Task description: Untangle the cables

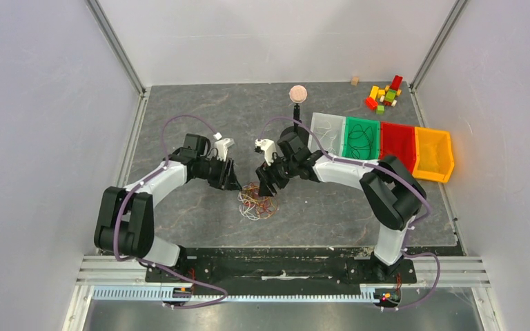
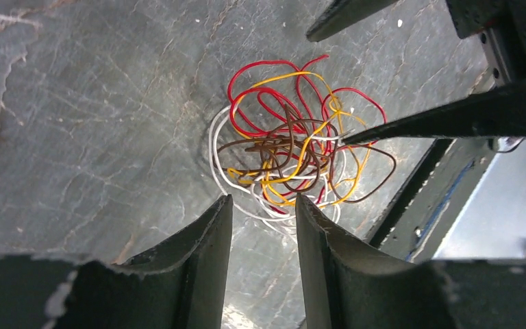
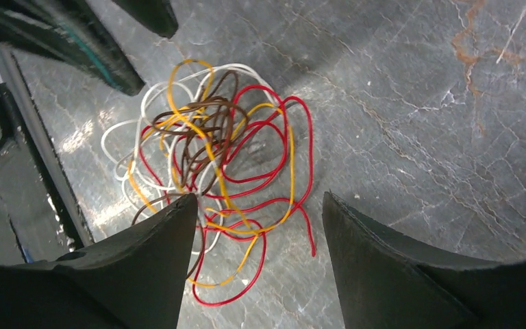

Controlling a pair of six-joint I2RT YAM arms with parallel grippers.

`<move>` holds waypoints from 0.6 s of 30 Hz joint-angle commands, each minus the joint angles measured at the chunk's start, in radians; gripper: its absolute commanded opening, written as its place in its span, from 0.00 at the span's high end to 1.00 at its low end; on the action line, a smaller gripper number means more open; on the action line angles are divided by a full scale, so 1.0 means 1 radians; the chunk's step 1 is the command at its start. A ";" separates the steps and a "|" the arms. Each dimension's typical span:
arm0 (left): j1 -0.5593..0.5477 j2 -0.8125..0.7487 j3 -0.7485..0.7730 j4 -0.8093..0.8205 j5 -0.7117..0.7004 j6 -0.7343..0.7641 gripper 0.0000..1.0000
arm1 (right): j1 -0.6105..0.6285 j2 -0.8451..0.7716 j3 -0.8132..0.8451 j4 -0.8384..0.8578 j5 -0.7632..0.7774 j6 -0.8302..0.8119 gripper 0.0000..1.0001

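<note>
The cables (image 1: 258, 203) lie as one small tangle of red, orange, white and brown strands on the grey table, between the two arms. My left gripper (image 1: 235, 183) hovers at the tangle's left edge and my right gripper (image 1: 268, 187) at its right edge. In the left wrist view the cables (image 2: 291, 147) sit just beyond my left gripper (image 2: 264, 200). Its jaws stand partly apart, with white loops lying below the gap. In the right wrist view my right gripper (image 3: 259, 199) is wide open over red and orange loops of the cables (image 3: 226, 157), gripping nothing.
A row of bins stands at the back right: clear (image 1: 327, 129), green (image 1: 363, 138) with dark wires inside, red (image 1: 397, 141), yellow (image 1: 433, 153). Coloured blocks (image 1: 385, 94) lie in the far right corner. A pink ball on a stand (image 1: 297, 93) is behind the right arm.
</note>
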State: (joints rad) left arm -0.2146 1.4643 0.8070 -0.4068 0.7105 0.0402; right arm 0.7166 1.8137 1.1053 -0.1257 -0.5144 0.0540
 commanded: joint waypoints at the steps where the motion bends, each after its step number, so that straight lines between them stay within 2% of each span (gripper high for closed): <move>1: -0.019 0.015 0.035 0.066 0.026 0.183 0.55 | 0.006 0.034 0.001 0.110 0.023 0.068 0.32; 5: -0.043 0.045 0.033 0.098 0.007 0.215 0.57 | 0.007 0.050 -0.018 0.118 0.044 0.075 0.45; 11: -0.059 0.111 0.086 0.079 -0.017 0.201 0.60 | 0.010 0.039 -0.074 0.167 0.055 0.088 0.49; 13: -0.063 0.128 0.097 0.072 -0.037 0.190 0.65 | 0.014 0.037 -0.086 0.170 0.066 0.084 0.49; 18: -0.066 0.097 0.077 0.054 -0.096 0.186 0.89 | 0.029 0.036 -0.124 0.173 0.136 0.043 0.49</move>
State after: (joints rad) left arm -0.2756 1.5909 0.8726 -0.3622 0.6708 0.1944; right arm 0.7280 1.8595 1.0183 0.0185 -0.4500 0.1272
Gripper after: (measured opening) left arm 0.176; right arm 0.513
